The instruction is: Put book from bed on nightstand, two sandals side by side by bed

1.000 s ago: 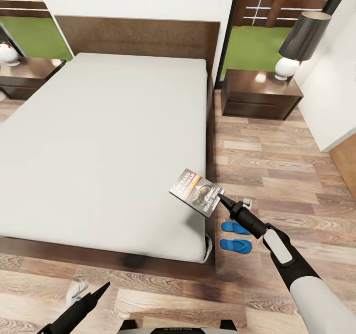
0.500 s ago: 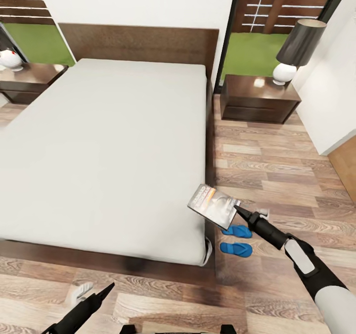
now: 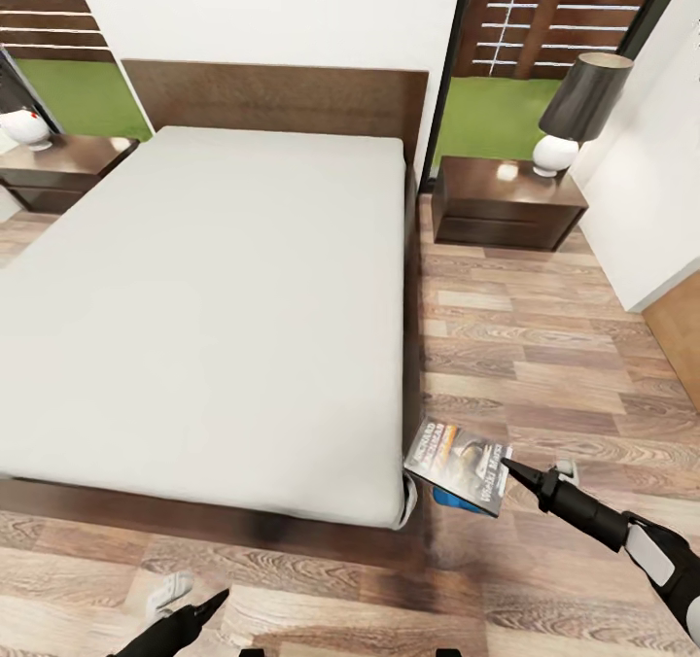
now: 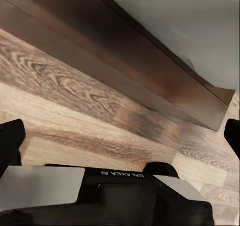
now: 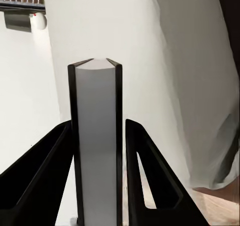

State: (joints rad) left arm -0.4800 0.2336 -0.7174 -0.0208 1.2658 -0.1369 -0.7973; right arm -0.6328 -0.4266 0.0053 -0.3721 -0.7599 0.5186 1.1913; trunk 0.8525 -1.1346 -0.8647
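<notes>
our left hand (image 3: 199, 606) sits low over the floor, fingers spread, carrying nothing. our right hand (image 3: 510, 469) pinches the book (image 3: 459, 466) by its edge; the book hangs off the bed (image 3: 209, 288), past its foot corner over the floor, with a blue sandal (image 3: 457, 501) peeking out just beneath. the nightstand (image 3: 506, 203) lies well ahead of the right hand, up the bed's side, so the right arm is nearer. lamp (image 3: 576, 113) takes its far corner.
</notes>
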